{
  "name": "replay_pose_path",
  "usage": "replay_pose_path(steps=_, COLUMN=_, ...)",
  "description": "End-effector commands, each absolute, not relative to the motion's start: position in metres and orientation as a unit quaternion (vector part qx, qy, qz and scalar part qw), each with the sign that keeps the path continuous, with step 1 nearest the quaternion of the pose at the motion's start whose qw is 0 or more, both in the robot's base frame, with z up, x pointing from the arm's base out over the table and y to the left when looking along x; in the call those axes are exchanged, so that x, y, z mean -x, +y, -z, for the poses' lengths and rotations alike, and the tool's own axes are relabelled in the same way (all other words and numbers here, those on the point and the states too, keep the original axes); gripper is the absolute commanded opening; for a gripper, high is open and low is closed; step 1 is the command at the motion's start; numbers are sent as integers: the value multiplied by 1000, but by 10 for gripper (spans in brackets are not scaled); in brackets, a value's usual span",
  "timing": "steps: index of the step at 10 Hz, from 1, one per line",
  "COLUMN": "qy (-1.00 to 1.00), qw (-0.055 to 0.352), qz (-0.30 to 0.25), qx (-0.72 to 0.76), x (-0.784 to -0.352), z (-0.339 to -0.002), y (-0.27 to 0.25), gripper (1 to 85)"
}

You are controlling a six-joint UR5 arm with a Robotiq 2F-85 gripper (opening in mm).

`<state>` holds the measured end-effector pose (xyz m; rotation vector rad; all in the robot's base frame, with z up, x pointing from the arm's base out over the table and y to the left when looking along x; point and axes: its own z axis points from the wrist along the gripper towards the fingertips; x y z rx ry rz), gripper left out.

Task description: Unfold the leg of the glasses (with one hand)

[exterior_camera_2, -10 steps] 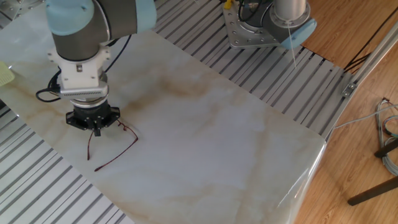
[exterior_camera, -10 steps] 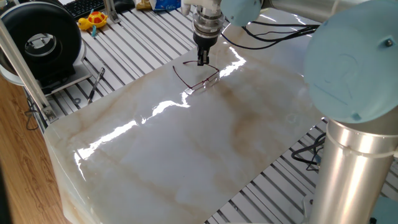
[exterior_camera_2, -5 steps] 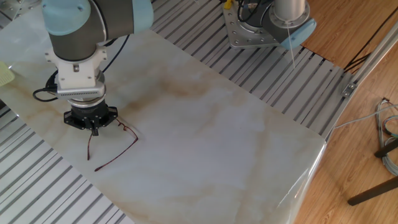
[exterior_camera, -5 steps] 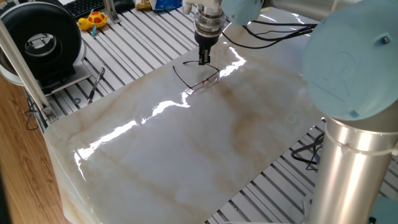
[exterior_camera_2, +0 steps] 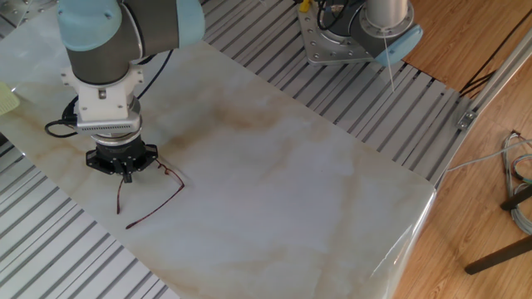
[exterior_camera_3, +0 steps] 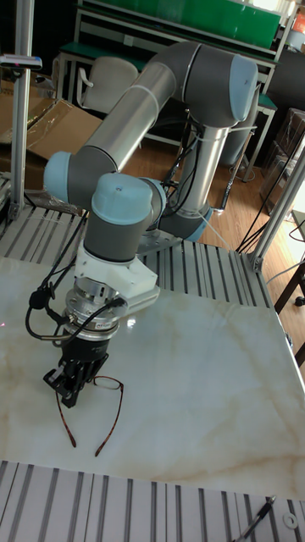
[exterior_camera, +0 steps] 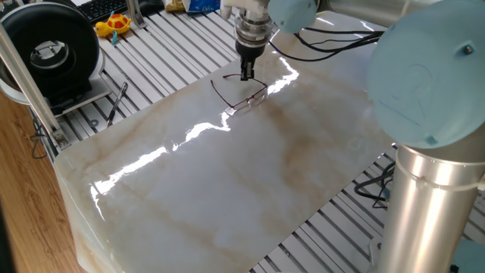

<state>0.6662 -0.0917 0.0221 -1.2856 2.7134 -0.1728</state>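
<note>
Reaching straight down from its wrist, your arm holds the gripper upright over the far end of the marble-patterned table, with the wrist cable looping off to one side. In the tall fixed view the gripper sits at the front of the glasses, its tip at or just above the frame; whether it actually touches the wire is too fine to tell. The fingers look drawn close together into a narrow dark tip, but you cannot tell from any view whether they are pinching the frame or only resting beside it.

You will find the glasses lying flat on the slab, both slender arms stretched away from the front and splayed apart, ends toward the table edge. In one fixed view the glasses sit next to a bright glare streak, directly under the gripper.

Around you, off the slab on the ribbed metal surface, a dark pen-like tool lies well apart from the glasses. Beyond it stand a black round fan-like unit, a yellow toy and a keyboard. Nothing lies between the gripper and the glasses. The arm's base is bolted at the opposite side of the table.
</note>
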Motion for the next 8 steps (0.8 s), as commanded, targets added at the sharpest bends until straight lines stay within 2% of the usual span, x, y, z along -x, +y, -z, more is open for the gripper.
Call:
replay_pose_path(steps=1, qy=903, qw=76, qz=53, qx=420, x=-671, z=-20, y=-82, gripper=13)
replay_pose_path(steps=4, qy=899, qw=80, qz=54, qx=426, x=-676, z=-7, y=-88, gripper=13)
replay_pose_path(steps=8, qy=888, qw=66, qz=52, qx=452, x=-669, z=-21, y=-123, gripper=13)
